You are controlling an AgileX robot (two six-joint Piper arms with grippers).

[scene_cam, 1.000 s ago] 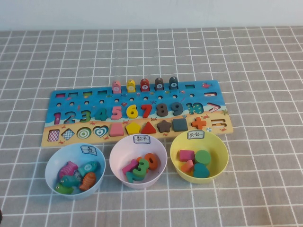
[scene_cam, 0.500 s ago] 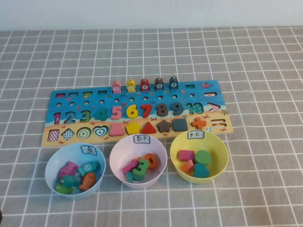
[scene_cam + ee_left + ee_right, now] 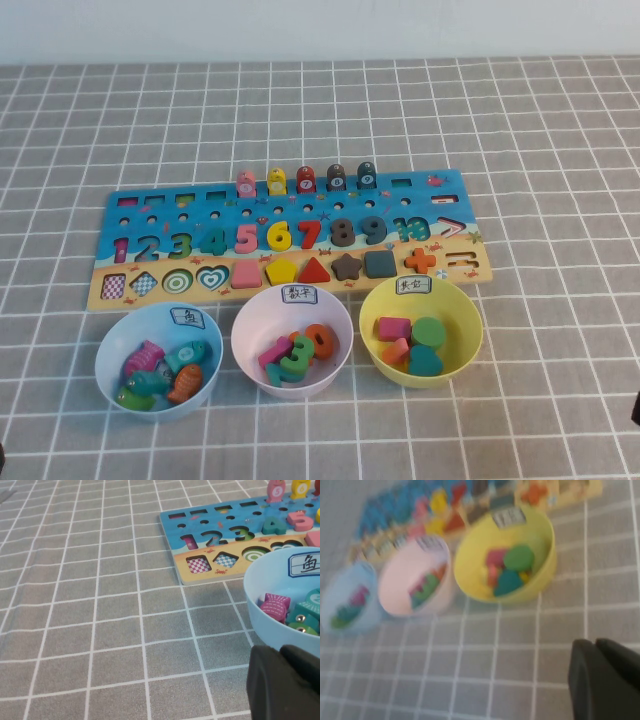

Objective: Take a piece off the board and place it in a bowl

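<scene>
Table [image 3: 560, 130] covered by grey white-gridded cloth | orange cross piece [image 3: 421, 261] seated in blue board [image 3: 150, 207], right end, behind yellow bowl [image 3: 372, 300] | left gripper [image 3: 285, 680] near-left by light blue bowl [image 3: 260, 580], right gripper [image 3: 605, 680] near-right; jaws: both closed, empty.

High view raised, angled down at whole table [image 3: 560, 120], left wrist view low beside board [image 3: 220, 555] corner, right wrist view near yellow bowl [image 3: 470, 555], both shared with high view.
</scene>
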